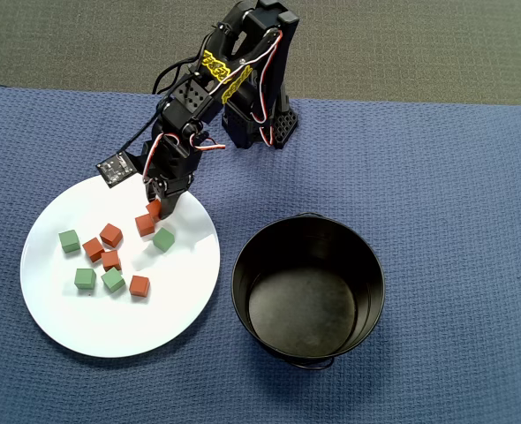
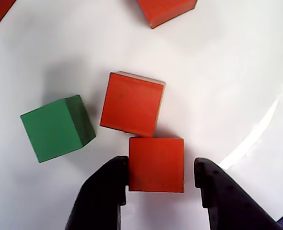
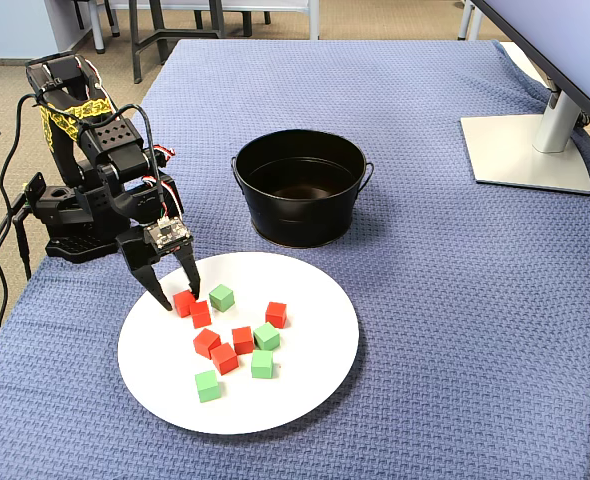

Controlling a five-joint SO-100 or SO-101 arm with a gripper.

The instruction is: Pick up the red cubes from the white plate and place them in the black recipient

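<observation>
Red cube point(image 2: 156, 164) between hand point(image 2: 160, 191) fingers (plate-side) —

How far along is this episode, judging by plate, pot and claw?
Nothing looks delivered yet: the black pot appears empty, and all six red cubes sit on the white plate. In hand: the claw is down at the plate's edge, closing, straddling one red cube that touches a second red cube. Left: lifting and dropping it in the pot, then the other five. The four green cubes stay.

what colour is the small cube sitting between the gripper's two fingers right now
Red-orange: the small matte cube between the black gripper fingers, clearest in the wrist view.
</observation>
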